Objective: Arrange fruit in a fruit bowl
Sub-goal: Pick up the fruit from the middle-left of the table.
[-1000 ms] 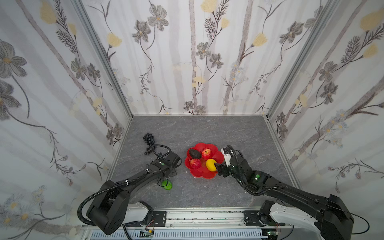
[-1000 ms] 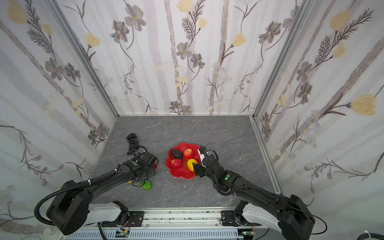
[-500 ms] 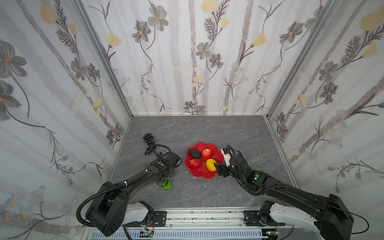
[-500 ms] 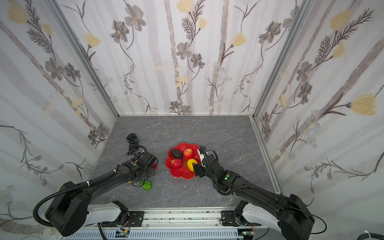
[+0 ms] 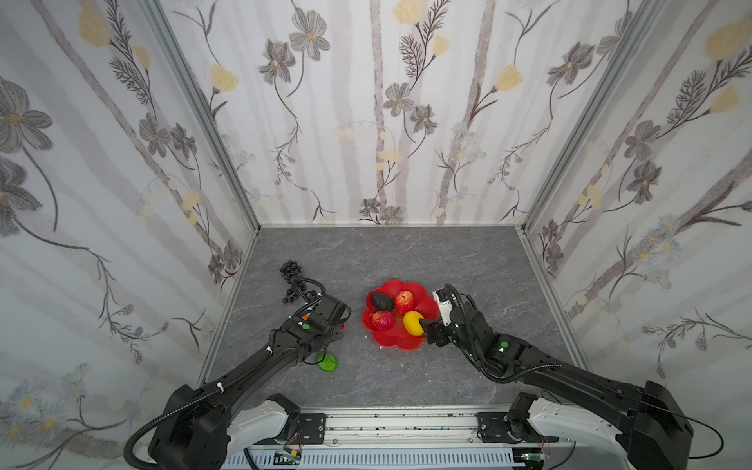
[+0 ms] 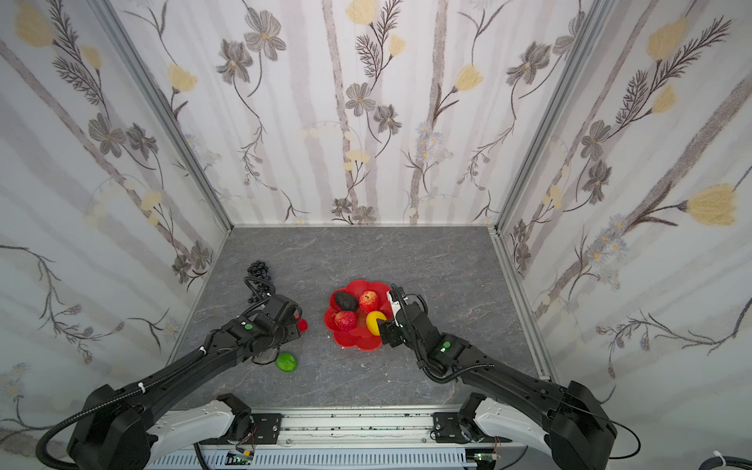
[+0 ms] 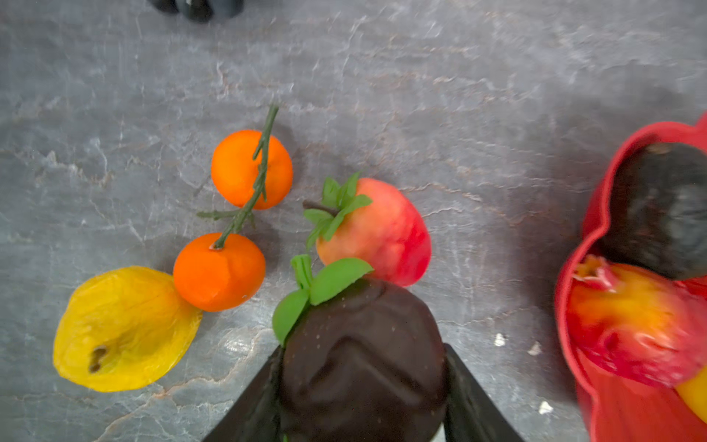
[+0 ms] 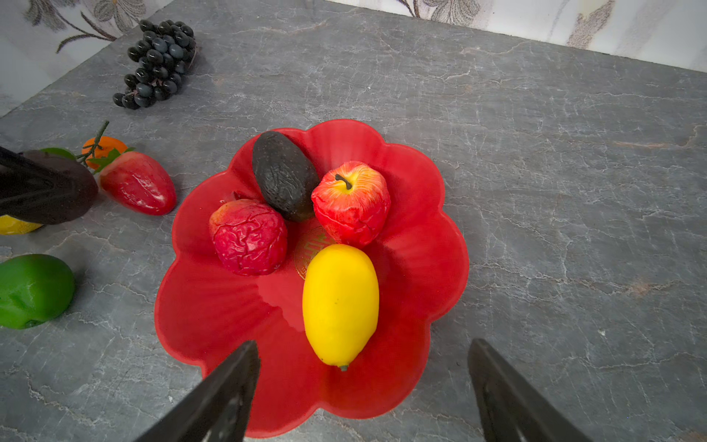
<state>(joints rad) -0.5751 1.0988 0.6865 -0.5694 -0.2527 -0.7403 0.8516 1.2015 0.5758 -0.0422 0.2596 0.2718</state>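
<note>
Near the middle of the grey counter (image 5: pixel 407 252), in both top views, the red fruit bowl (image 5: pixel 390 341) held four fruits, the lemon (image 5: pixel 413 322) toward its near right. The lime (image 5: pixel 326 361) lay near and left of the bowl, and the grape bunch (image 5: pixel 291 270) far left. Seen from the left wrist, the left end effector (image 7: pixel 361 358) had its jaws pressed to both sides of a dark leafy fruit (image 7: pixel 359 321), just beside the strawberry (image 7: pixel 378 233), two stemmed oranges (image 7: pixel 218 271) and a crumpled yellow fruit (image 7: pixel 122 329); whether it was off the counter could not be told. Seen from the right wrist, the right end effector (image 8: pixel 361 344) stood wide open and empty over the bowl's near rim, the lemon just beyond its tips, with the avocado (image 8: pixel 285 176), apple (image 8: pixel 350 203) and bumpy red fruit (image 8: pixel 248 237) farther in. Dented, creased skins suggested light, hollow, yielding shells with a slick gloss, so the dark fruit likely wanted a gentle hold across its widest middle, clear of the leaves.
</note>
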